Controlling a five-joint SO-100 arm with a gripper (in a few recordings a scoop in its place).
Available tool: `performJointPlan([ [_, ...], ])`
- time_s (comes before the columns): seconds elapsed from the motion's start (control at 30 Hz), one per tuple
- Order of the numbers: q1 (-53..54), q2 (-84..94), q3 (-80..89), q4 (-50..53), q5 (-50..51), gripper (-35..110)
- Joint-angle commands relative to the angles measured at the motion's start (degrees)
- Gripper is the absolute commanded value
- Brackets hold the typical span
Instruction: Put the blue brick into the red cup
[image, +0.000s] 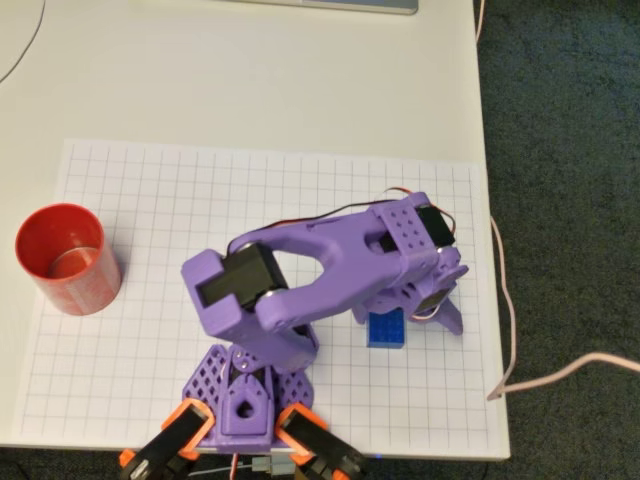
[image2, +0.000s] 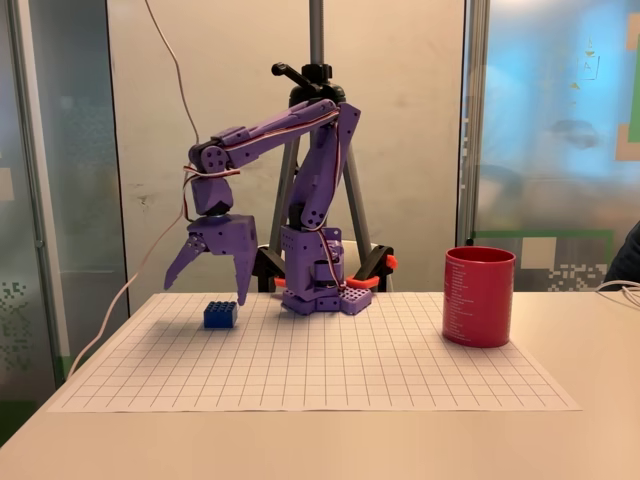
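Observation:
The blue brick (image: 386, 329) lies flat on the white grid mat (image: 150, 360), right of the arm's base in the overhead view. In the fixed view the blue brick (image2: 220, 314) sits on the mat at the left. My purple gripper (image2: 207, 290) hangs just above it, open, fingers spread to either side and nothing between them. From overhead the gripper (image: 420, 315) is partly hidden under the wrist, just above and right of the brick. The red cup (image: 68, 258) stands upright at the mat's left edge; in the fixed view the red cup (image2: 479, 296) is far right.
The arm's base (image: 247, 390) is clamped at the mat's near edge with orange clamps (image: 180, 425). A pale cable (image: 540, 375) trails off the table's right edge. A tripod (image2: 316, 120) stands behind the arm. Open grid lies between brick and cup.

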Motion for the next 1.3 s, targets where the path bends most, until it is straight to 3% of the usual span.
performJointPlan([
  [0.0, 1.4, 0.1, 0.6, -0.2, 0.2, 48],
  [0.43, -0.3, -3.1, 4.9, -5.1, 1.1, 48],
  [0.47, 0.0, -3.1, 4.9, -5.1, 0.8, 40],
  [0.53, 1.0, -3.1, 4.3, -5.4, 0.3, 0],
  [1.03, 3.8, -1.6, 3.4, -6.5, -2.2, 0],
  [1.27, 9.0, 4.6, -7.6, -12.7, -6.6, 0],
])
